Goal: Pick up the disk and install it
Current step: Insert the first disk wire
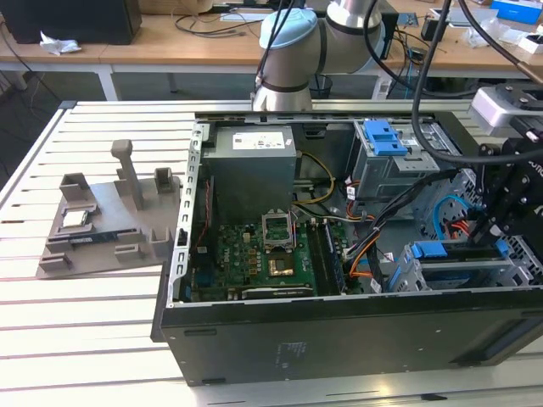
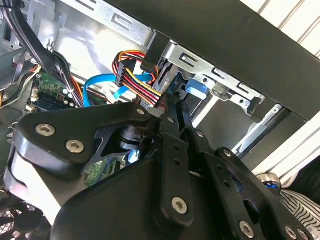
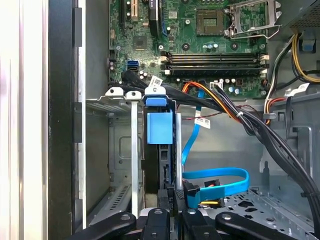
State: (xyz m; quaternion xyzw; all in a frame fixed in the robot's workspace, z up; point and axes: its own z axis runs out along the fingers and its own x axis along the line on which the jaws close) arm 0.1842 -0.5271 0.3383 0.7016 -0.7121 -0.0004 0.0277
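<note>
At the exterior view's left, a grey parts tray sits on the slatted counter beside an open computer case whose green motherboard fills the frame's centre. At lower right, the gripper reaches into the drive cage, where the disk in its blue carrier stands on edge in a bay. In the first wrist view, the disk sits slotted between the cage rails just above the black fingers, which appear closed on its near end.
</note>
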